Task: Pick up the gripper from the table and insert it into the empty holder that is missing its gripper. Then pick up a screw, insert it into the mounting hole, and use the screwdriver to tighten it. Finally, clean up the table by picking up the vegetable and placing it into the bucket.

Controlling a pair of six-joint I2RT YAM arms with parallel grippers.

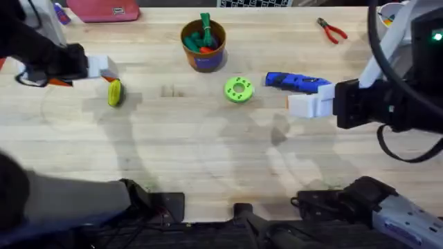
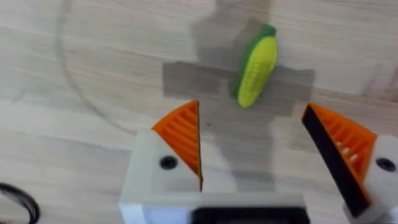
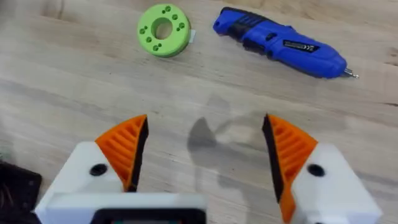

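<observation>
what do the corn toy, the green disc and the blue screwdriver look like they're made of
The corn toy looks like molded plastic: smooth, slightly glossy yellow kernel rows with a green husk side. The green disc seems to be matte plastic, evenly colored with neat round holes, though rubber can't be ruled out. The blue screwdriver appears to have a hard plastic body with a dark grip section and a thin, shiny metal tip.

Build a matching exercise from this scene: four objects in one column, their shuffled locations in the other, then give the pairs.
1. vegetable
2. screwdriver
3. bucket
4. green disc

A. holds green and red toys
B. lies between bucket and screwdriver
C. on the table under the open left gripper
D. next to the open right gripper, metal tip away from the disc

Pairs: 1-C, 2-D, 3-A, 4-B
</observation>
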